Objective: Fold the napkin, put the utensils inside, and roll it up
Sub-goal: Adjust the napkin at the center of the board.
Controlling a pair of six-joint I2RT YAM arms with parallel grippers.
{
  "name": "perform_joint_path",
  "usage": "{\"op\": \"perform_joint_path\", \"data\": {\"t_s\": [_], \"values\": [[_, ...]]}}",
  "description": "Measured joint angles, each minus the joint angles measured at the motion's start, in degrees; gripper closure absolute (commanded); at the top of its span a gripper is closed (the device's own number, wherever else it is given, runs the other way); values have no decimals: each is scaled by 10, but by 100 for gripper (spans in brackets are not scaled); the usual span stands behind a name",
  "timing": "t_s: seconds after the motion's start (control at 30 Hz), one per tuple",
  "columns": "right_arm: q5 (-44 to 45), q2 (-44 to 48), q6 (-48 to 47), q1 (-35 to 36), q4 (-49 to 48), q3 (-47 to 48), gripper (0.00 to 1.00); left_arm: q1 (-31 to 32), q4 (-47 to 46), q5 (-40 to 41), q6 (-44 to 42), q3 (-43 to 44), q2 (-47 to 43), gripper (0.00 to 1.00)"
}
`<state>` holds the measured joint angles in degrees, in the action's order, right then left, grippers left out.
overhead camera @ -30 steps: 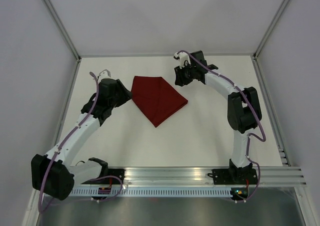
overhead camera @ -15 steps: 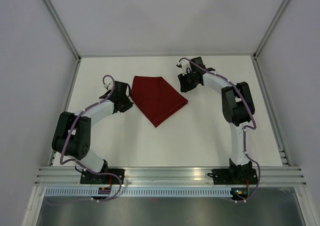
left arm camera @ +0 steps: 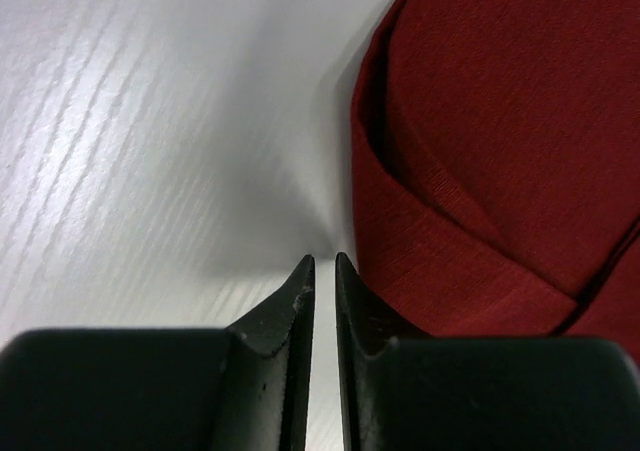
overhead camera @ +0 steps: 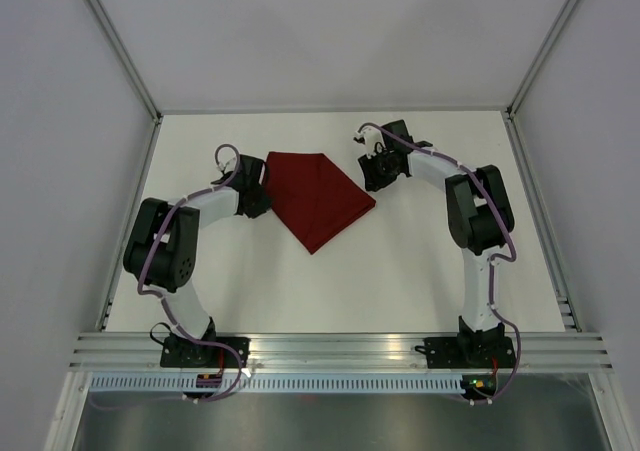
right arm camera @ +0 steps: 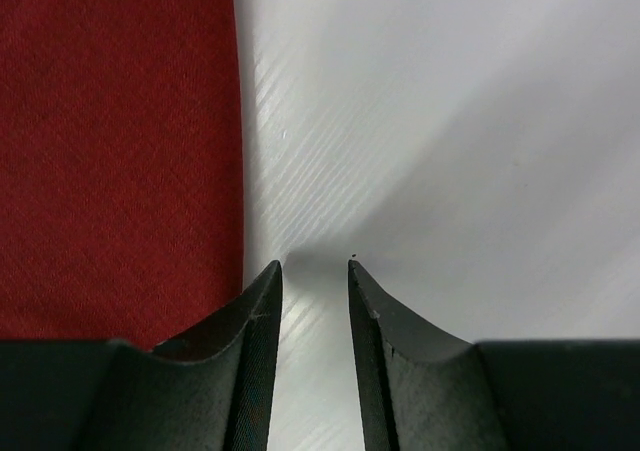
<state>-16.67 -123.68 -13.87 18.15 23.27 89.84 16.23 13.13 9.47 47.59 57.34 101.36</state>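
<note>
The dark red napkin (overhead camera: pixel 318 199) lies folded flat on the white table, one point toward the arms. My left gripper (overhead camera: pixel 262 193) sits low at its left edge. In the left wrist view the jaws (left arm camera: pixel 322 261) stand a narrow slit apart with bare table between them, and the napkin's folded layers (left arm camera: pixel 500 121) lie just right of the right finger. My right gripper (overhead camera: pixel 372 174) is at the napkin's upper right edge, open (right arm camera: pixel 315 264) over bare table, with the napkin's edge (right arm camera: pixel 110 151) beside its left finger. The utensils are out of view.
The white table (overhead camera: pixel 400 261) is closed in by pale walls on three sides. A metal rail (overhead camera: pixel 340 349) carrying both arm bases runs along the near edge.
My left arm has folded in and brought its gripper to the napkin's left edge, with the jaws narrowed to a slit. The right gripper has shifted slightly toward the napkin.
</note>
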Motion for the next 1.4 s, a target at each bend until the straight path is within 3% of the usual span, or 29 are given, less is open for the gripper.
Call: {"op": "perform_joint_path", "data": {"t_s": [0.43, 0.93, 1.17, 1.33, 1.4], "values": [[-3, 93, -32, 11, 3, -131, 62, 13, 5, -21, -15, 103, 82, 82], [-14, 200, -70, 71, 31, -249, 62, 50, 32, -54, -86, 236, 172, 72], [1, 213, -74, 73, 33, -259, 62, 58, 41, -66, -106, 255, 181, 55], [11, 235, -73, 48, 35, -258, 60, 42, 54, -71, -128, 252, 164, 49], [12, 245, -73, 32, 40, -256, 53, 23, 61, -75, -138, 239, 135, 46]]}}
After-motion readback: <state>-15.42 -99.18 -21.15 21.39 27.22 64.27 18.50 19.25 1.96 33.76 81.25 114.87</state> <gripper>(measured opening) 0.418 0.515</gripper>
